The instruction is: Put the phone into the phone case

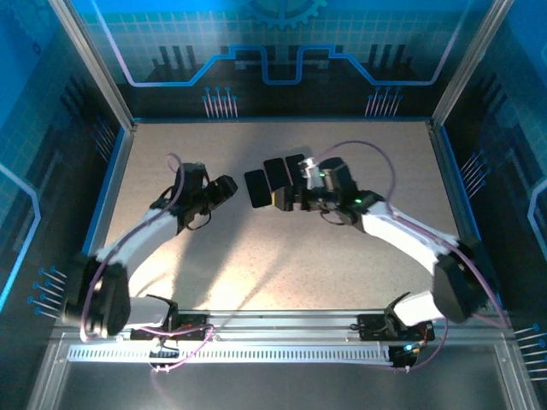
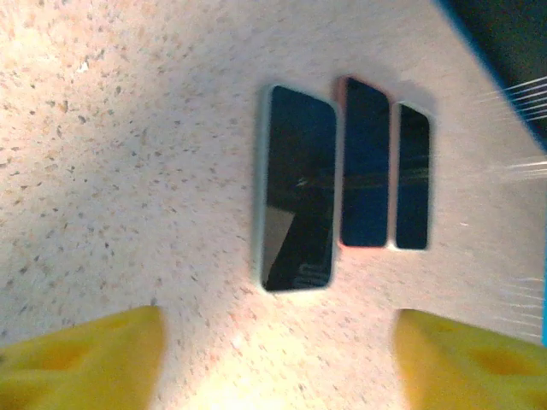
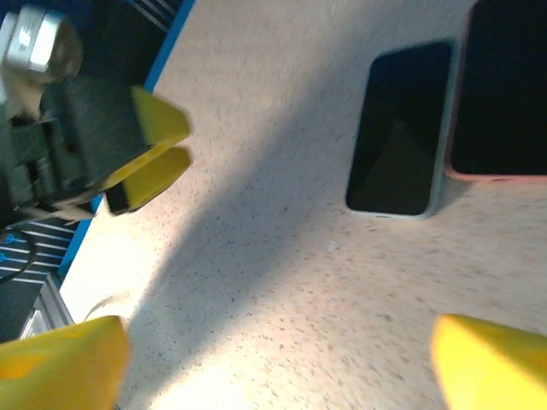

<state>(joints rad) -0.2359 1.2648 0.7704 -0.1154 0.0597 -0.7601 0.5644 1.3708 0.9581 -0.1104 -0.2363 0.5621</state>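
Midway up the table: 3 dark flat phone-shaped slabs lie flat in one row, long sides side by side. Count: 1 pink-rimmed slab in the middle. 1 pale-rimmed slab is right against it on the left gripper's side. 1 white-rimmed slab is just beside it on the other side. Cannot tell which slab is phone and which is case; all faces are dark, and the pale-rimmed one is glossy with reflections. 2 arms, 2 grippers, 2 yellow fingers each.

Left gripper: jaws spread wide, nothing between them, nothing held. Its yellow fingers sit at the bottom corners of the left wrist view. The pink-rimmed slab lies ahead of the tips, past the gap, not inside it, no contact. In the top view this gripper is near the pale-rimmed slab, on the side away from the pink-rimmed slab, with bare table between.

Right gripper: jaws wide apart, empty. From its wrist camera the pink-rimmed slab is ahead, toward the right-hand finger, cut by the frame edge and apart from both fingers. The pale-rimmed slab next to it is nearer the gap's line but beyond the tips. In the top view the right gripper is just beside the pink-rimmed slab, on the side toward the arm bases; contact cannot be told.
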